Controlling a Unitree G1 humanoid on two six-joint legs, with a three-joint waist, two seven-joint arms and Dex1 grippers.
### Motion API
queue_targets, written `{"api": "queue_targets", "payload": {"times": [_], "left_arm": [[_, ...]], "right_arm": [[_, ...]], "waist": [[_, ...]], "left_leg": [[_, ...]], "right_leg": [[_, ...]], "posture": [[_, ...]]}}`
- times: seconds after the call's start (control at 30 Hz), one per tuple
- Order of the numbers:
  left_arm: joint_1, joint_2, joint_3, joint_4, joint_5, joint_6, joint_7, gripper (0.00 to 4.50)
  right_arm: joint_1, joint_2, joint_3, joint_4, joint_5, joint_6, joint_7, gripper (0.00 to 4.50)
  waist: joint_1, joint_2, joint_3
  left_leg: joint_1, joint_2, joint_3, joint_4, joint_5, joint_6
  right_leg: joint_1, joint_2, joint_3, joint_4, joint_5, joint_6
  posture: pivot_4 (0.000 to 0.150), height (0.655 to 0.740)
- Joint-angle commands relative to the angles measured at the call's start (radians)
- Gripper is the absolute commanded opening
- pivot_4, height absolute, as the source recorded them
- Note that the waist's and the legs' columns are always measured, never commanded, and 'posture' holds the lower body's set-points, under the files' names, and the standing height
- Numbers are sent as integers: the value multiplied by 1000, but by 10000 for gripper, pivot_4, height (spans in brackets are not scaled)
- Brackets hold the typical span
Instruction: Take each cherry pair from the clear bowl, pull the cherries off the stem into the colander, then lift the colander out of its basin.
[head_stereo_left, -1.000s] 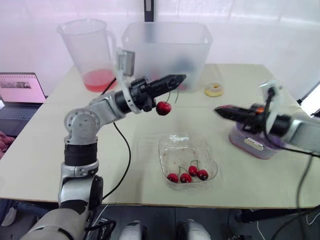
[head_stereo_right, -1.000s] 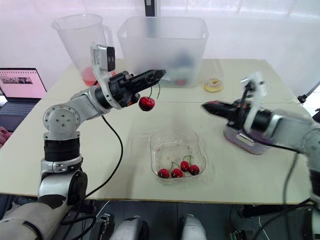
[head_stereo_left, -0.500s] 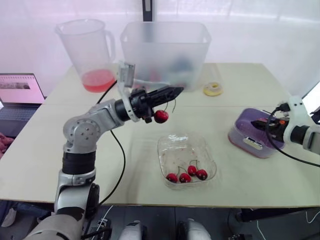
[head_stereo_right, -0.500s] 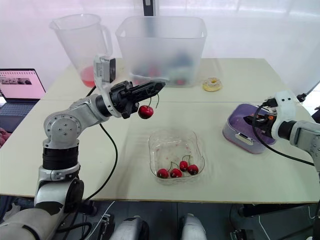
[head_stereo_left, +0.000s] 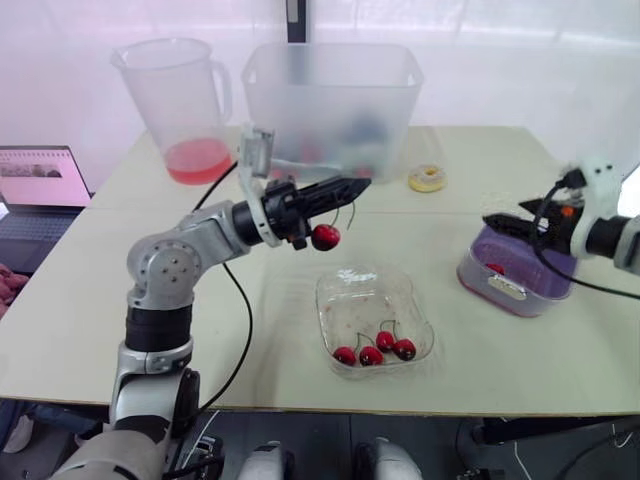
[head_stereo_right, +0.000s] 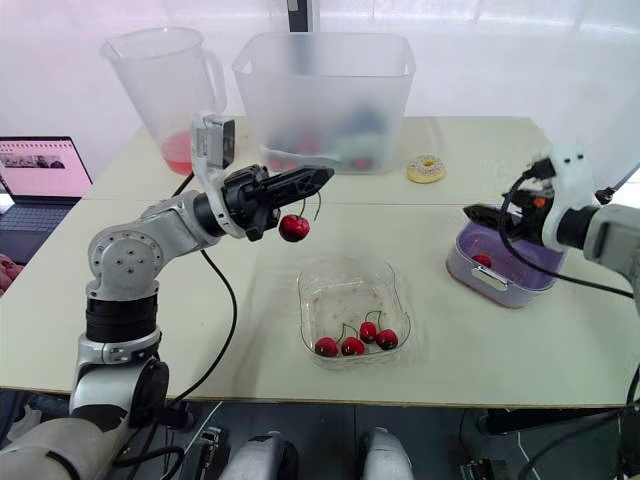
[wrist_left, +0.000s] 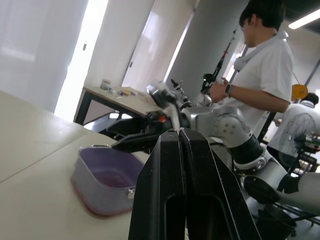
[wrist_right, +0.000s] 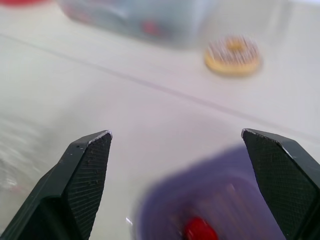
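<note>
1. Your left claw (head_stereo_left: 348, 186) stays clamped on the stem (head_stereo_right: 317, 206), with one cherry (head_stereo_left: 324, 237) dangling near the clear bowl (head_stereo_left: 340, 290).
2. Your right claw (head_stereo_right: 472, 212), now wide open and empty, has lifted above the colander (head_stereo_left: 520, 285). The dropped cherry (head_stereo_right: 482, 260) lies inside, so one is pulled and one remains.

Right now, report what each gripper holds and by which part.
Left gripper is shut on the stem of a cherry, which hangs below it. Right gripper is open above the purple colander, holding nothing.

Pale table (head_stereo_left: 90, 300): jug (head_stereo_left: 180, 100), frosted tub (head_stereo_left: 330, 95) and donut (head_stereo_left: 428, 179) along the far edge. Clear bowl (head_stereo_left: 365, 295) sits near the front edge, purple basin (head_stereo_left: 500, 290) by the right edge.
</note>
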Motion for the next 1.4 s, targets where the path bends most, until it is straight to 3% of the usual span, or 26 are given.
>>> {"api": "queue_targets", "payload": {"times": [0.03,0.27,0.4,0.63,0.8,1.17,1.3,1.4], "left_arm": [[-34,-5,10,-5,-30,-2,-7,0],[-47,-14,9,-4,-52,8,-10,0],[-49,-11,6,-9,-63,18,-9,0],[-50,-11,6,-14,-66,24,-4,0],[-47,-7,0,-16,-58,21,-10,0],[-43,-8,-5,-18,-53,15,-16,0],[-36,-7,-9,-15,-42,9,-21,0],[-34,-6,-8,-15,-38,7,-22,0]], "right_arm": [[-29,75,-65,-167,202,56,49,44332],[15,411,64,-406,492,69,-114,44332],[4,520,126,-414,488,33,-206,44332],[0,588,179,-395,482,-13,-262,44332],[13,584,184,-399,494,-25,-269,22794],[29,577,192,-412,527,-23,-286,22794],[26,574,192,-413,544,-25,-300,10431],[24,571,190,-412,566,-19,-322,10431]], "waist": [[0,0,0],[-1,0,0],[0,0,0],[-2,0,0],[-2,0,0],[-3,0,0],[-2,0,0],[-2,0,1]], "left_leg": [[0,0,0,0,0,0],[0,1,-1,0,0,0],[0,-1,-1,0,0,-1],[0,-1,-1,0,0,-1],[0,-1,-1,0,0,0],[0,-1,-1,0,0,0],[0,-1,-1,0,0,1],[0,-1,-1,0,0,1]], "right_leg": [[0,0,0,0,0,0],[1,0,0,0,0,0],[1,0,0,1,0,0],[1,0,0,1,0,0],[0,0,0,1,0,0],[0,0,0,1,0,0],[0,1,0,1,0,0],[0,1,0,1,0,0]], "posture": [[1500,6886],[1500,6886],[1500,6886],[1500,6886],[1500,6886],[1500,6886],[1500,6886],[1500,6886]]}}
